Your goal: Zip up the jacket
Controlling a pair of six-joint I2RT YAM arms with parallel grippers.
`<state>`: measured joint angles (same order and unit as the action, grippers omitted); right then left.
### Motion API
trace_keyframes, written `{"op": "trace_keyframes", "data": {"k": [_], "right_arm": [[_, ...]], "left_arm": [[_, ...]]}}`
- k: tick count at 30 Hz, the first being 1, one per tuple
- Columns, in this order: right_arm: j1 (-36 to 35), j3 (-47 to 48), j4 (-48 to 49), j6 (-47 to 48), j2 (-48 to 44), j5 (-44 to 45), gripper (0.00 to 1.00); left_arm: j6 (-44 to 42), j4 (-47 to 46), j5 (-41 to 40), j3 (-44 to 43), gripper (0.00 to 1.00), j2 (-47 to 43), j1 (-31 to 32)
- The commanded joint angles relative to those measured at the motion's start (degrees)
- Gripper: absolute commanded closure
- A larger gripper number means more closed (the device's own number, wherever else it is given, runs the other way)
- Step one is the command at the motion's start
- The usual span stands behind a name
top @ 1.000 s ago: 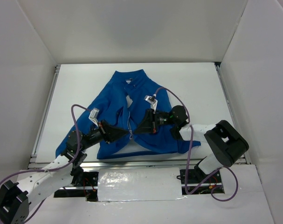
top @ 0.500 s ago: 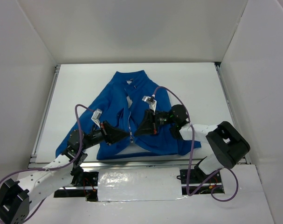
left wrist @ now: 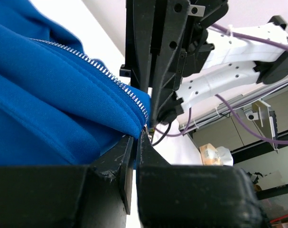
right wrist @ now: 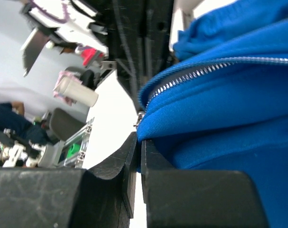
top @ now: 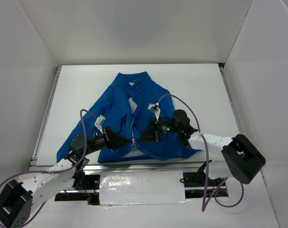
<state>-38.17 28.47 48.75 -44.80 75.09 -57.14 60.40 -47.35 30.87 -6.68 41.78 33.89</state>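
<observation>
The bright blue jacket [top: 134, 107] lies on the white table with its collar at the far side and its centre zipper [top: 133, 128] running toward me. My left gripper [top: 126, 140] and right gripper [top: 142, 138] face each other at the jacket's bottom hem, one on each side of the zipper's lower end. In the left wrist view the left gripper [left wrist: 135, 137] is shut on the blue hem edge beside the zipper teeth [left wrist: 110, 76]. In the right wrist view the right gripper [right wrist: 138, 141] is shut on the opposite hem edge below the zipper teeth [right wrist: 196, 72].
White walls [top: 25, 71] enclose the table on three sides. A metal rail [top: 48, 109] runs along the left edge. Purple cables [top: 196, 118] loop over both arms. The jacket's left sleeve [top: 68, 145] reaches the near left edge.
Both grippers have moved a little lower, the jacket's bottom hem lying about where it was. The right arm has swung further to the right.
</observation>
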Motion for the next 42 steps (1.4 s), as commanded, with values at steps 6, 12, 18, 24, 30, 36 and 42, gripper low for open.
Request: {"op": "trace_keyframes", "data": {"k": [6, 12, 18, 24, 30, 36, 42], "right_arm": [[-1.0, -2.1, -3.8, 2.6, -2.0, 11.2, 0.92], [-1.4, -3.9, -1.7, 1.0, -1.9, 12.1, 0.92], [-1.8, -4.5, -1.6, 0.9, -0.9, 12.6, 0.8], [-1.8, -4.7, -3.9, 1.5, -1.0, 13.7, 0.71], [-1.8, -3.9, -7.4, 2.8, -1.3, 15.9, 0.65], [-1.8, -1.8, -14.6, 5.5, -3.2, 19.8, 0.53], [-1.7, 0.4, -21.4, 8.8, -8.0, 24.5, 0.42]], "left_arm": [[0.5, 1.3, 4.6, 3.0, 1.0, -0.7, 0.6], [0.0, 4.1, 3.3, 3.7, 1.0, 1.7, 0.6], [0.6, 1.2, 2.7, 4.7, 1.0, 4.7, 0.7], [1.5, -0.5, 2.5, 4.7, 1.0, 6.3, 0.7], [2.0, -0.4, 1.7, 5.2, 1.0, 6.3, 0.7], [2.7, -1.2, 1.4, 5.4, 1.0, 5.7, 0.7], [2.6, -0.5, 1.2, 5.5, 1.0, 4.7, 0.7]]}}
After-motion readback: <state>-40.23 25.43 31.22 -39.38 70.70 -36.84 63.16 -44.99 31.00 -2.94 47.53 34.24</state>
